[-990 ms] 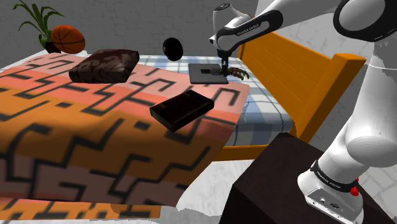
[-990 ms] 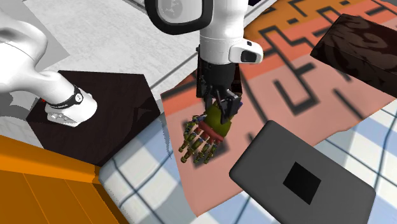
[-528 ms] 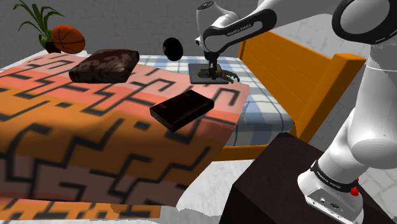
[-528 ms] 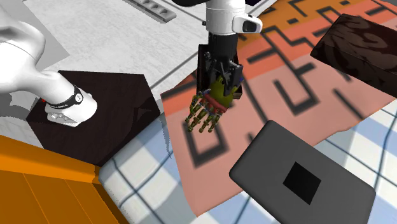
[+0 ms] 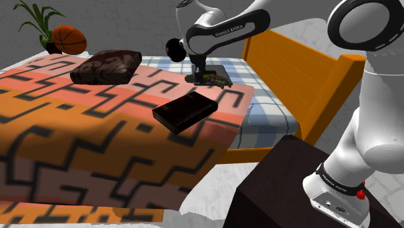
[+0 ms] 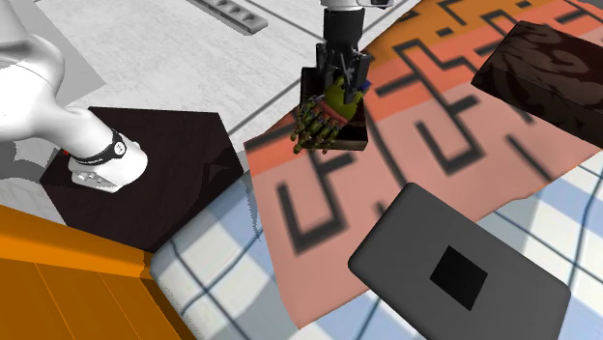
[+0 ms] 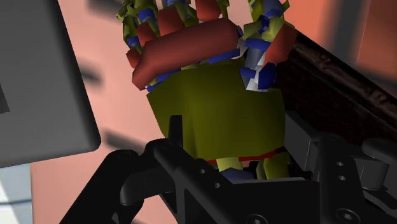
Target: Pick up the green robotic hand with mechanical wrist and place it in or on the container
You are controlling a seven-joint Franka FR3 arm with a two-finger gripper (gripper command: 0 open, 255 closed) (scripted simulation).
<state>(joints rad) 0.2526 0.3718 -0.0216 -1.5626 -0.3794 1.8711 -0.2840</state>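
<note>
Fingers [image 7: 173, 137] clamped on wrist end of olive-green robotic hand w/ red-blue knuckles [image 7: 216, 108], held clear of orange patterned bed blanket [image 5: 97, 142]. Dark brown flat box [image 7: 331, 95] just beyond, prob. the container, so grip looks like transit. White arm [image 5: 226, 29] stretched far out, wrist pointing down.

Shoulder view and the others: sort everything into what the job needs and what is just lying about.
Job in hand: gripper, shut on the green robotic hand; black box, probably the container.

Lying about: grey slab; brown block; orange ball; black ball; potted plant.
</note>
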